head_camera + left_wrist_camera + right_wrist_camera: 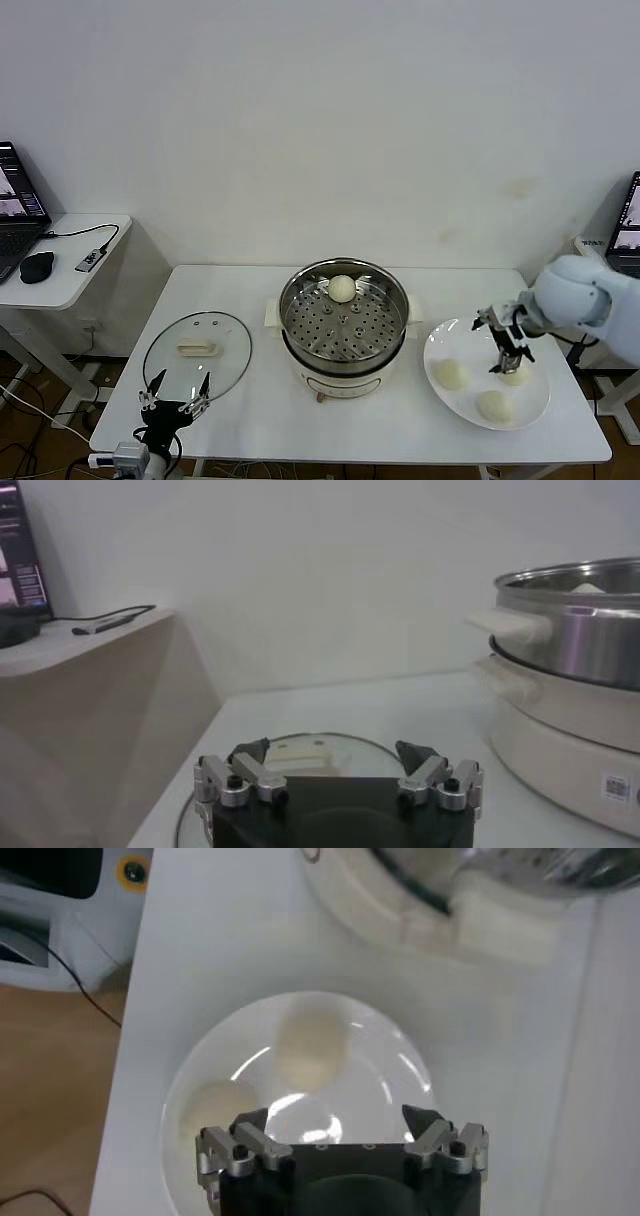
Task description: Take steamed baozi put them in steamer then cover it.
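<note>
- The round stainless-steel steamer (343, 322), with its perforated tray and cream-white base, stands at the middle of the white tabletop (255, 410); one smooth cream-white steamed baozi (342, 288) lies on the tray against the far wall.
- Three more baozi rest on the flat white round plate (444, 344) near the tabletop's right edge: one toward the steamer (451, 374), one by the plate's near rim (493, 405), one toward the right edge (515, 375).
- The right gripper (512, 357) hangs directly over that third bun, fingers spread wide and holding nothing.
- The step in hand looks like picking up the bun toward the steamer. To do it well, I would lower straight down over it so the fingers straddle the bun's widest part, close gently because soft dough dents easily, and lift clear of the plate rim before swinging toward the pot.
- The round clear glass cover (197, 352), metal-rimmed with a cream-white bar handle, lies flat near the tabletop's left edge.
- The left gripper (175, 392) waits at the near left edge just beside the cover, fingers spread, empty.
- A small label (616, 787) sits on the steamer base; its print cannot be read, and no brand is legible anywhere.
</note>
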